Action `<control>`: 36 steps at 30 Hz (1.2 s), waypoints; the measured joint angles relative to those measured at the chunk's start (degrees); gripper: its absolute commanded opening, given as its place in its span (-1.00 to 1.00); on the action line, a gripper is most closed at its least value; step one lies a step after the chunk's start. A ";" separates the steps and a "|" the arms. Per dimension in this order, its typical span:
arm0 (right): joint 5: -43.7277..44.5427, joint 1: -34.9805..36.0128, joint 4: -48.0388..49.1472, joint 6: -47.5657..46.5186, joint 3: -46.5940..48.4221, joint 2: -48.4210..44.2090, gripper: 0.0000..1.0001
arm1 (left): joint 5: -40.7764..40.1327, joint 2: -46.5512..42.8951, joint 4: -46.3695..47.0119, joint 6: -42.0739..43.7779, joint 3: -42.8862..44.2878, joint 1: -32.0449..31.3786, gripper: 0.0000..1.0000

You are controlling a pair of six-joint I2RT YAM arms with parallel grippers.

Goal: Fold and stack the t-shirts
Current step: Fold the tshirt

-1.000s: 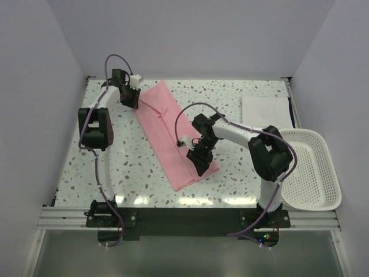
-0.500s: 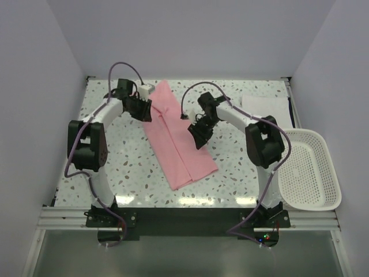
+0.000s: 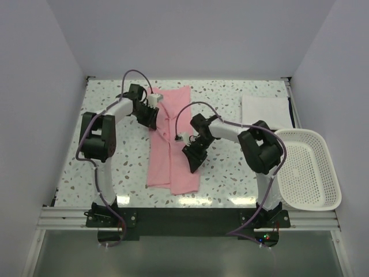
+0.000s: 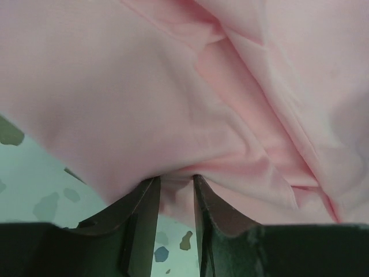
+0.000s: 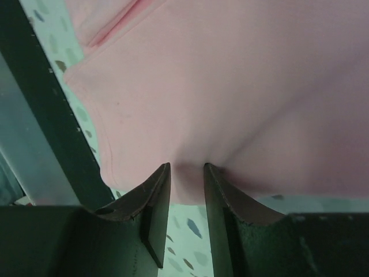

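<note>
The pale pink t-shirt (image 3: 171, 138) lies as a long folded strip from the table's back centre to the near edge. My left gripper (image 3: 153, 118) is part open at its left edge near the far end; the left wrist view shows the jaws of that gripper (image 4: 176, 180) apart at the pink cloth. My right gripper (image 3: 191, 157) is part open at the shirt's right edge near the near end; the right wrist view shows the jaws of that gripper (image 5: 187, 170) apart at the cloth. The white folded t-shirt (image 3: 264, 109) lies at the back right.
A white perforated basket (image 3: 308, 168) stands at the right edge of the speckled table (image 3: 115, 161). The black and metal front rail (image 3: 184, 216) runs along the near edge. White walls close in the left, back and right.
Both grippers have swung the pink shirt from a diagonal lie to nearly straight front-to-back. The right gripper moved toward the near edge; the left moved slightly right.
</note>
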 measured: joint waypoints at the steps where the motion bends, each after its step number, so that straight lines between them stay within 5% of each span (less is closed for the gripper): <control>1: -1.42 1.29 0.50 1.20 -0.57 -0.07 -0.29 | -0.24 0.81 -0.66 0.68 1.55 -0.04 -0.29; 6: -3.65 3.48 -1.38 3.45 2.43 0.85 -0.23 | -0.20 1.18 -4.02 4.72 3.32 0.07 -0.27; 17: 3.54 -10.08 -4.11 3.45 28.46 4.76 -0.24 | 5.51 -7.96 -7.17 8.17 3.23 0.13 -0.22; 26: 13.18 -6.97 1.09 5.40 35.36 17.18 -0.28 | 3.37 -0.42 -1.84 1.55 6.60 0.00 -0.22; 36: 26.43 -7.08 8.85 5.27 38.36 20.46 -0.34 | -1.86 7.98 -0.33 -1.51 12.44 -0.02 -0.24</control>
